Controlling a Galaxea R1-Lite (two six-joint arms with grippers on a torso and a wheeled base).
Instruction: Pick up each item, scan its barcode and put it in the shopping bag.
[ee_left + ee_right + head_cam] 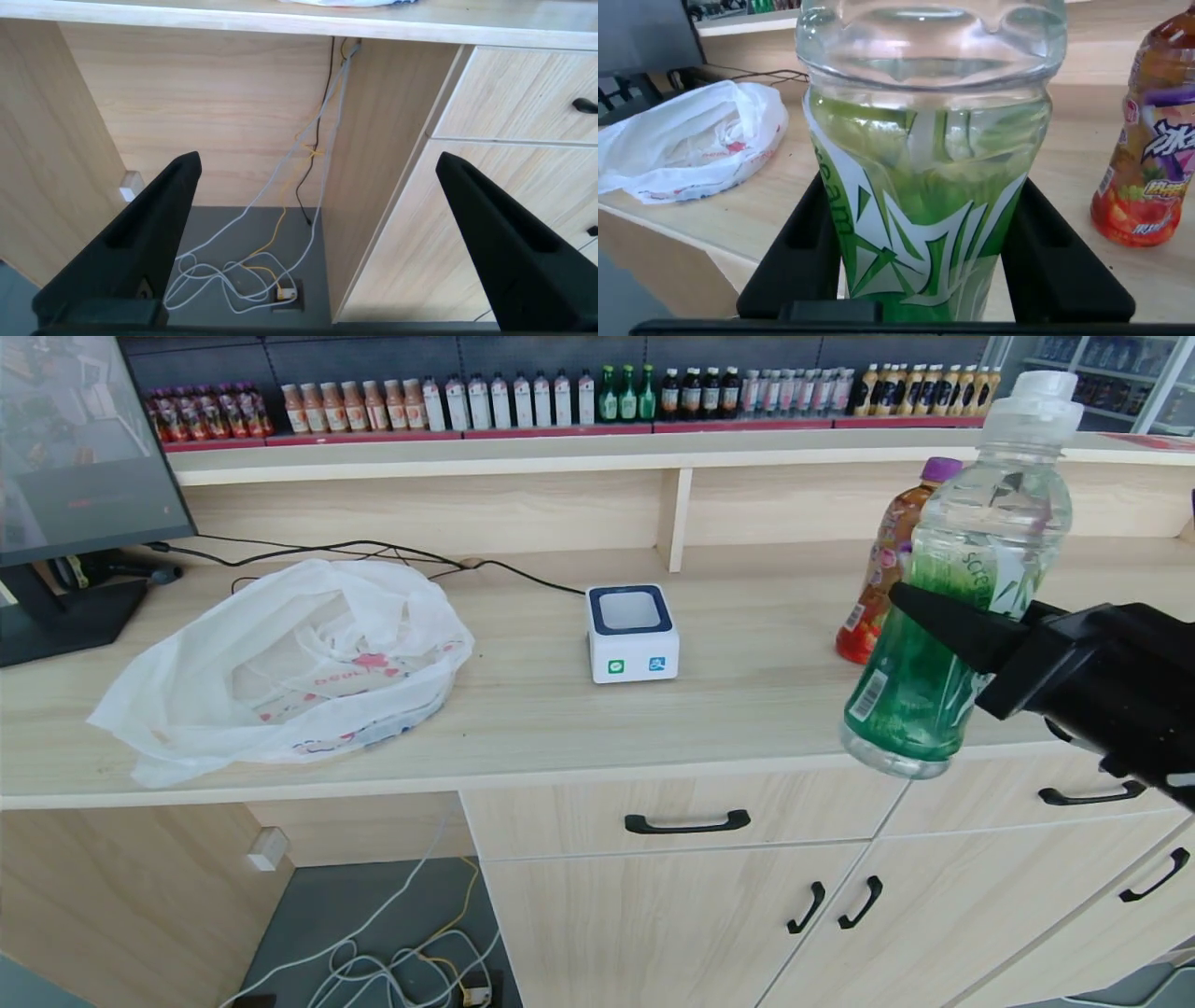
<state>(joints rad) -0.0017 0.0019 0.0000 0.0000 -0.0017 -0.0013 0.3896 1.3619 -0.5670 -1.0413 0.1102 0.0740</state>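
Observation:
My right gripper is shut on a clear bottle with a green label, held tilted in the air above the counter's front edge at the right. In the right wrist view the green-label bottle sits between the black fingers. An orange drink bottle with a purple cap stands on the counter behind it. The white barcode scanner sits mid-counter. The white shopping bag lies open at the left. My left gripper hangs open below the counter, facing the floor cables.
A monitor on a black stand occupies the far left of the counter. Black cables run behind the bag to the scanner. A raised shelf with rows of drinks lines the back. Drawers with black handles are below.

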